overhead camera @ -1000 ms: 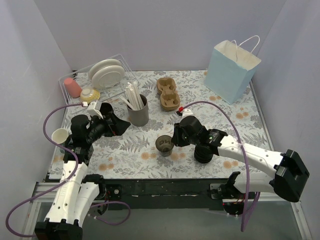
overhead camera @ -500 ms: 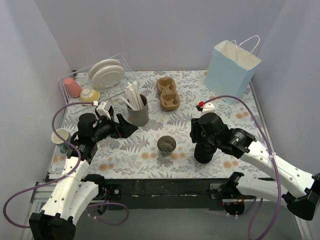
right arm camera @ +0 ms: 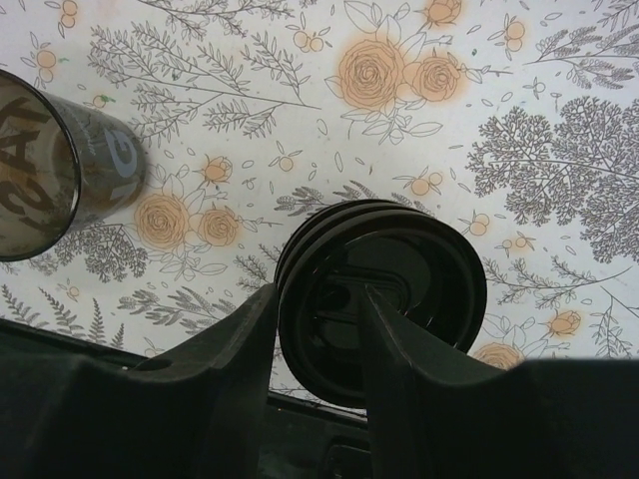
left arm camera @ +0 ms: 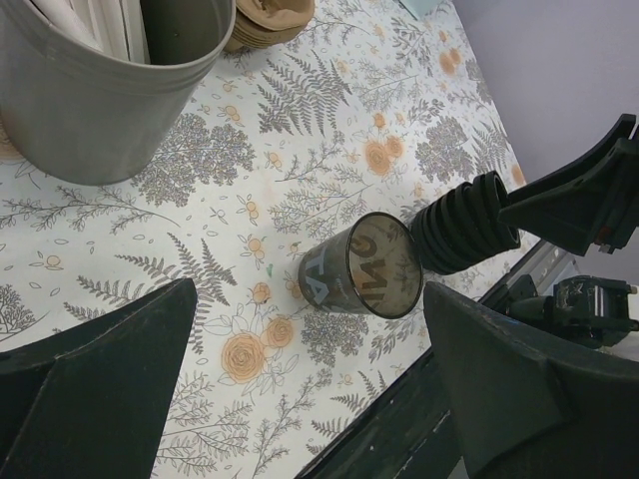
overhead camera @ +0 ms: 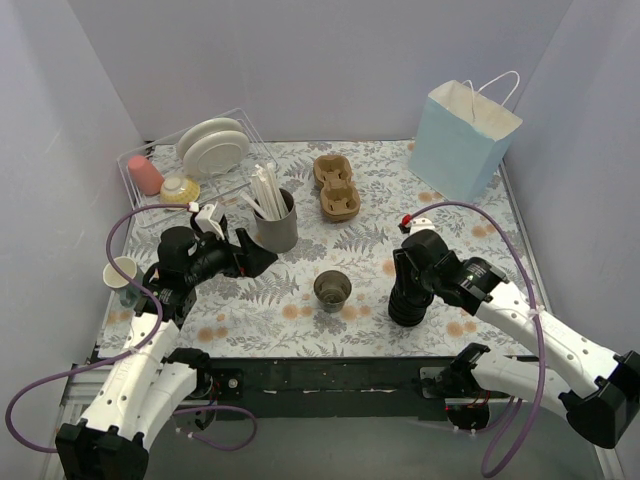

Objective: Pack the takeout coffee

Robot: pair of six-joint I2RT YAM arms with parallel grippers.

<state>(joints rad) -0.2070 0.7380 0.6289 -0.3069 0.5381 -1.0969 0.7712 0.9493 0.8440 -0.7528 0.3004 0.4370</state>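
Overall, a table covered with a fern-and-flower printed cloth (overhead camera: 250, 312) carries everything. A pale blue paper carrier bag with white handles (overhead camera: 460, 145) stands upright at its far right corner. A wire dish rack (overhead camera: 140, 200) holding white plates sits at the far left. A grey metal tumbler (overhead camera: 278, 230) of white sticks stands just ahead of the left gripper (overhead camera: 256, 258), whose jaws are spread wide around nothing. A brown pulp two-cup carrier lies beyond the middle. A ribbed stack of black plastic lids (right arm camera: 439, 279) stands near the front edge under the right gripper (right arm camera: 318, 291), whose jaws are parted astride the top lid's rim; whether they touch it cannot be told. The small smoky see-through tapered plastic cup (overhead camera: 332, 290), upright and lidless, stands front-centre between both grippers, left of the stack and apart from it.
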